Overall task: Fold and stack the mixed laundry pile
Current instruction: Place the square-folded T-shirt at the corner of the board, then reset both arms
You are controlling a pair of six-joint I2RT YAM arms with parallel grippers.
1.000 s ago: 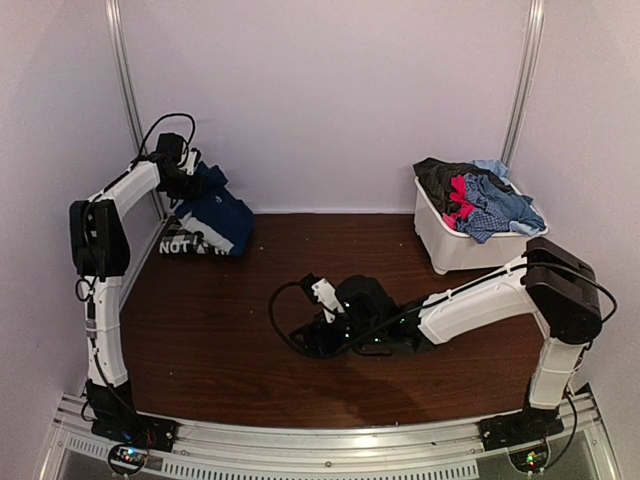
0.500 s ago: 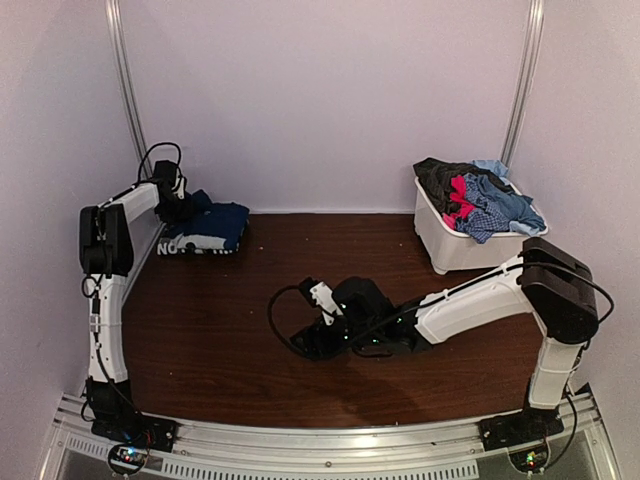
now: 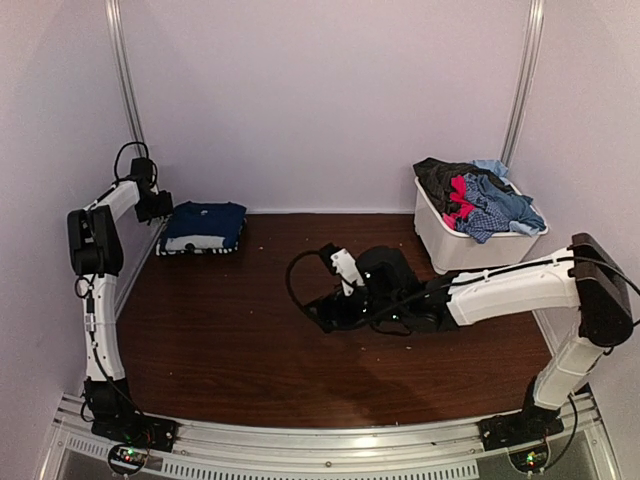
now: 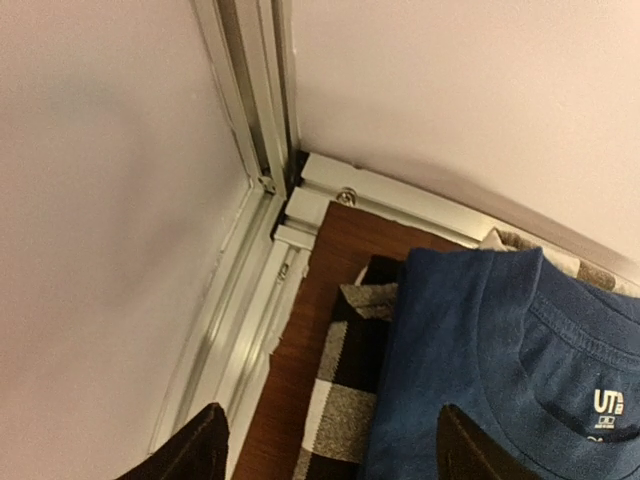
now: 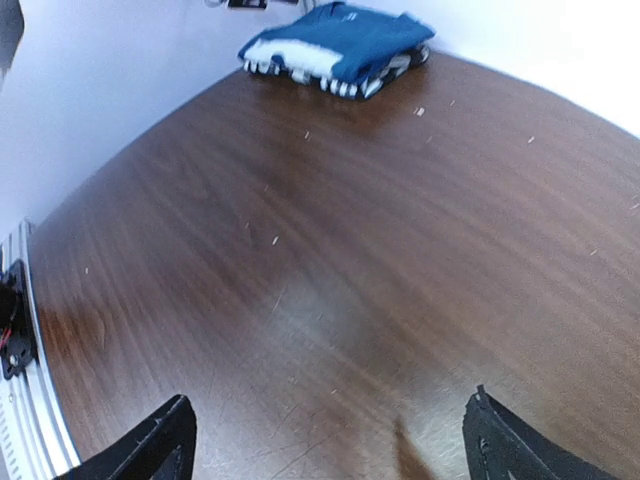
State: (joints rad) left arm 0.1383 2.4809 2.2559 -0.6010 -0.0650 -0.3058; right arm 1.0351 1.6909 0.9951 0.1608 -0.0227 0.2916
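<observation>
Left fingers: spread wide with nothing between them. They hover over the far-left corner, just above the folded stack's edge and apart from the cloth.
Right fingers: also spread and empty, held low over the wood at mid-bench.
Folded stack: a flat, squared rectangle, pushed into the corner by the aluminium rail, probably so that the middle serves for folding.
Navy blue tee: the top layer, a soft matte knit with its ribbed collar and white neck label facing up.
Checked shirt: lies underneath, its coarser black-and-white weave sticking out on the rail side.
Laundry pile: the unfolded rest, heaped above the rim at far right. It is crumpled dark grey, red and light blue plaid, limp and tangled.
Bin: white, rigid, smooth plastic, rectangular, holding the heap together.
Bench: dark wood grain, smooth and slightly glossy, flecked with lint.
Progress: two pieces look stacked, with most left to do. The right arm lies nearer the bin and seems better placed for the next garment.
</observation>
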